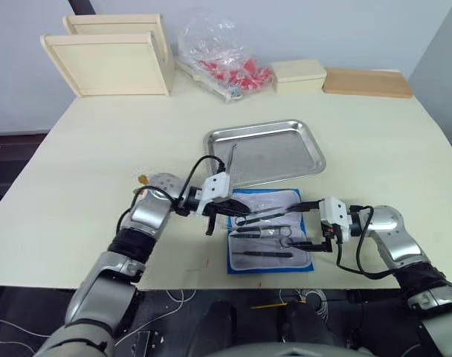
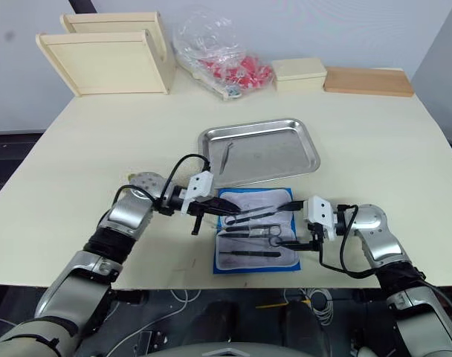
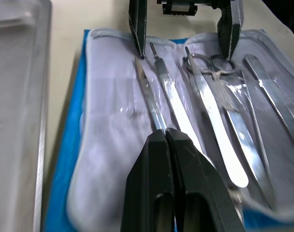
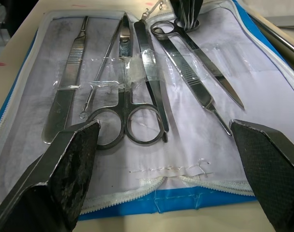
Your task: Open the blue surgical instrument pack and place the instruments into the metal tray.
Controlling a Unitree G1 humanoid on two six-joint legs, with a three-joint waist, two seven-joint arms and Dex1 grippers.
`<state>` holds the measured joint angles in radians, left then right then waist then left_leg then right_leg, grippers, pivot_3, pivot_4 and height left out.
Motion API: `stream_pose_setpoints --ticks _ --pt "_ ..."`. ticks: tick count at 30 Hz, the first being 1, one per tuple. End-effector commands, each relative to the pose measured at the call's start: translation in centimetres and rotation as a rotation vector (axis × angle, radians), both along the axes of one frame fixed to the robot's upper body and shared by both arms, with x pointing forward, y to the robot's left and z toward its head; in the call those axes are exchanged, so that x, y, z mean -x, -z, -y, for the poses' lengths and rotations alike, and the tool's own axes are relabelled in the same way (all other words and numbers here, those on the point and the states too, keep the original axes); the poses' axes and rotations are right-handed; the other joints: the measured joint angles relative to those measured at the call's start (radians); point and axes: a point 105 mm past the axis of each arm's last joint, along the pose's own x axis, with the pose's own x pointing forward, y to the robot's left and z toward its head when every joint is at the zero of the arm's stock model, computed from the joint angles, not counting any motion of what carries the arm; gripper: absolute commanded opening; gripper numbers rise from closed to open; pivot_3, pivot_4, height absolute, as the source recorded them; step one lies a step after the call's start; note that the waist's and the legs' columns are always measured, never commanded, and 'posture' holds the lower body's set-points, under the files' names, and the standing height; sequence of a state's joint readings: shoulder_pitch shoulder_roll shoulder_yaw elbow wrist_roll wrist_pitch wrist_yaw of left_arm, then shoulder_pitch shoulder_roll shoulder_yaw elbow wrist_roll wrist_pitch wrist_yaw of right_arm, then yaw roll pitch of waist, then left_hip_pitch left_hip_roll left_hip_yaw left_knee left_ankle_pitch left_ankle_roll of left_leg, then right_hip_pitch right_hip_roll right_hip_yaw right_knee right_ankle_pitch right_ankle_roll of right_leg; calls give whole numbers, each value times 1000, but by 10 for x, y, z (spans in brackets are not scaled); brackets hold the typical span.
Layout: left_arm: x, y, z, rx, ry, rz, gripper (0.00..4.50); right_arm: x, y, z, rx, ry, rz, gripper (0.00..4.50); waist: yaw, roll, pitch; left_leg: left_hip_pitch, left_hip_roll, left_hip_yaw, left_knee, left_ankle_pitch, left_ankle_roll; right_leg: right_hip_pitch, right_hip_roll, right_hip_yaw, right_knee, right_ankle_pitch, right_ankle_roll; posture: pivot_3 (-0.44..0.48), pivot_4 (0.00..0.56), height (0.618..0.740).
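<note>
I'm seeing the blue surgical instrument pack (image 1: 269,230) lying unfolded beside the metal tray (image 1: 265,152); my left gripper (image 1: 211,220) is pressed together over the instruments (image 4: 137,72); my right gripper (image 1: 308,224) is spread wide.

Left gripper (image 3: 167,140) covers near ends of two instruments (image 3: 212,104). Metal tray (image 3: 16,96) cut off by frame edge, blurred. Red items in clear plastic bag (image 1: 222,56) too small to identify.
</note>
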<state>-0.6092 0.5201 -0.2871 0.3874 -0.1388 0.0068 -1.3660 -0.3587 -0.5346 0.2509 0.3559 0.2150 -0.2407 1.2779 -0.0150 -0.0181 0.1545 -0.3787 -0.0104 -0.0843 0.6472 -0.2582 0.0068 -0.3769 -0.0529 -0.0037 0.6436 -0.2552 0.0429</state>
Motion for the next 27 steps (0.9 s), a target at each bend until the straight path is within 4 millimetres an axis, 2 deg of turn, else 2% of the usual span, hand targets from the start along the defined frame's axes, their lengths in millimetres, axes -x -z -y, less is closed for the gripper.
stream_pose_setpoints --ticks 1,4,13,20,27 --pt "-5 -7 -1 4 -13 26 289 11 32 11 117 24 -106 4500 0 0 0 0 0 0 0 0 0 0 0 0 0 0 0 0 150 740" --pt "-3 -3 0 -15 3 39 1242 12 33 11 117 26 -108 4500 1 0 0 0 0 0 0 0 0 0 0 0 0 0 0 0 150 740" --pt "-4 8 6 -40 -9 39 1242 10 31 10 113 28 -105 4500 1 0 0 0 0 0 0 0 0 0 0 0 1 0 0 0 150 740" --pt "3 18 6 -110 -10 -29 1242 9 31 9 113 30 -103 4500 0 0 -1 1 0 0 1 0 0 0 0 0 2 0 0 0 150 740" --pt "5 24 4 -186 -82 -82 1242 8 31 9 110 32 -104 4500 0 1 -2 2 0 0 2 0 0 1 0 1 4 0 0 0 150 740"
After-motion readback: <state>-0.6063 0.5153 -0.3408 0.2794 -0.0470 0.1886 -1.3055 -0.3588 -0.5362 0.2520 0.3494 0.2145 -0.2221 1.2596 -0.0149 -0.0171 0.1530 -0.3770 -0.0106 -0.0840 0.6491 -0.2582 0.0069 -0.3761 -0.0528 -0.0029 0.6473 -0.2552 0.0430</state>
